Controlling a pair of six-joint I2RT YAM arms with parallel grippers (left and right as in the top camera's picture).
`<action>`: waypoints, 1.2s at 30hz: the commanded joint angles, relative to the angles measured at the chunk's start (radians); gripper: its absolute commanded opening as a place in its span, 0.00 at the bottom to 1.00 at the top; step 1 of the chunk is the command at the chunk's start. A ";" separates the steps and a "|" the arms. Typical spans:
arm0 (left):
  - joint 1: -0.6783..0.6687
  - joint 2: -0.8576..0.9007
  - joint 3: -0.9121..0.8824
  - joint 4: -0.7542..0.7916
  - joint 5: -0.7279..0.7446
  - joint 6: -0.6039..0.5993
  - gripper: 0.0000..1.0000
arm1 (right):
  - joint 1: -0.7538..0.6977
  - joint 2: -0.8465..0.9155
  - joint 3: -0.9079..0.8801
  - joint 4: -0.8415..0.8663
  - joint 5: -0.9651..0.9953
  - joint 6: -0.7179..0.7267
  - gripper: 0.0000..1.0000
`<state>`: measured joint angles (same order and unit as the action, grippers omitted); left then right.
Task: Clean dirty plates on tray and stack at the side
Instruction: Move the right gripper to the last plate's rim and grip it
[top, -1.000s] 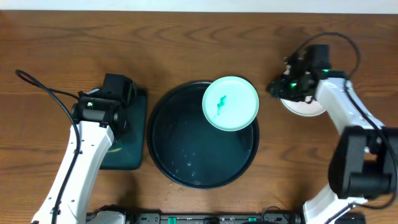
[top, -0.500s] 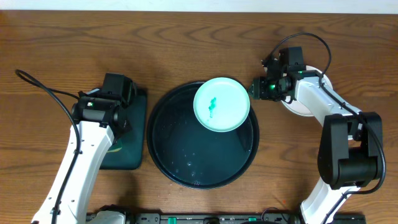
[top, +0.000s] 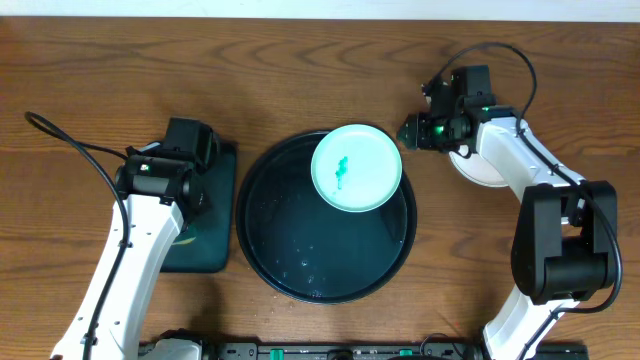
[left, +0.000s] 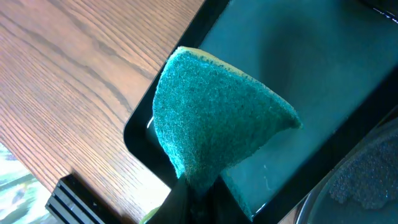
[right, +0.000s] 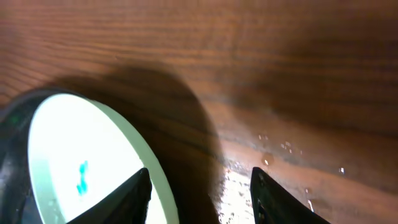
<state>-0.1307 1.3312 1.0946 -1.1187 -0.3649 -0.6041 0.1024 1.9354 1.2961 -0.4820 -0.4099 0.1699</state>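
Right jaws: standing open, both dark fingertips (right: 140, 196) well apart in the right wrist view, with nothing held between them. Beside the mint-green plate's rim, bare wet worktop (top: 300, 60) shows in the gap, carrying a scatter of water droplets (right: 280, 146).

Position relative to the task item: the mint-green plate (top: 356, 168) lies on the tray side of the right jaws. In the right wrist view its pale rim runs past the inner edge of the fingertip nearest it. Whether that fingertip touches the rim cannot be told. From overhead, the right jaws sit just beside the plate's right edge, over the worktop and outside the round black tray (top: 300, 240).

Plate condition: a small dark-green smear (top: 341, 170) marks its centre. The plate rests in the far right part of the round black tray, its far edge at the tray's rim.

A white plate (top: 478, 176) lies on the worktop right of the tray, partly covered by the right arm.

Left jaws: closed on a green sponge (left: 211, 118), pinched at its lower end so that it folds into a wedge. The sponge hangs over the rectangular black tray (left: 298, 56), which sits left of the round tray, well apart from the mint-green plate.
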 joint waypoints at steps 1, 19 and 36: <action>0.005 -0.011 0.022 -0.002 -0.009 0.005 0.07 | 0.023 -0.022 0.019 0.004 -0.046 -0.059 0.50; 0.005 -0.011 0.022 0.004 -0.009 0.005 0.07 | 0.126 0.002 0.018 -0.024 0.081 -0.103 0.42; 0.005 -0.002 0.022 0.010 -0.010 0.006 0.07 | 0.141 0.040 0.019 -0.042 0.053 -0.062 0.01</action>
<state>-0.1307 1.3312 1.0946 -1.1137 -0.3649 -0.6041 0.2260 1.9961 1.3025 -0.5087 -0.3492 0.0982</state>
